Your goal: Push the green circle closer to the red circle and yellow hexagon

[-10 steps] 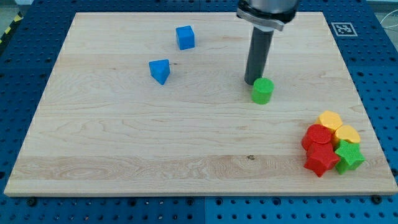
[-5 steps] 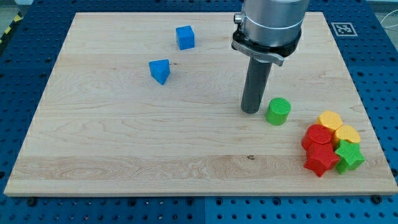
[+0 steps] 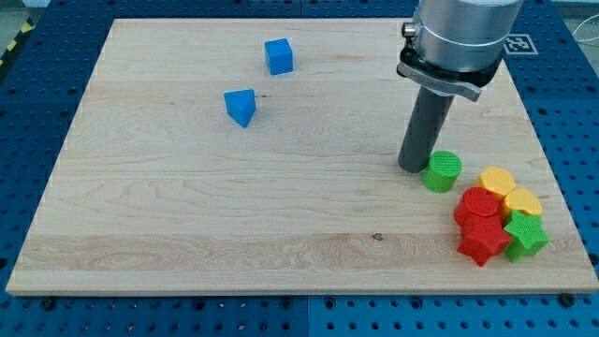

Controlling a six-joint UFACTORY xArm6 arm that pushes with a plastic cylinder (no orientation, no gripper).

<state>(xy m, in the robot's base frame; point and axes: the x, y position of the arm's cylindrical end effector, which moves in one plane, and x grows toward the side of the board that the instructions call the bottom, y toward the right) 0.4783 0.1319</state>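
Observation:
The green circle (image 3: 442, 171) lies on the wooden board at the view's right. My tip (image 3: 413, 168) touches its left side. Just to the lower right of it sits a cluster: the red circle (image 3: 478, 203), the yellow hexagon (image 3: 496, 180), a yellow heart-like block (image 3: 523, 202), a red star (image 3: 484, 240) and a green star (image 3: 526, 234). A small gap separates the green circle from the red circle and the yellow hexagon.
A blue cube (image 3: 278, 56) lies near the view's top centre. A blue triangle block (image 3: 241, 106) lies below and left of it. The board's right edge (image 3: 552, 187) runs close to the cluster.
My tip has moved to the right and down, pushing the green circle from the board's middle right toward the cluster. The other blocks have not moved.

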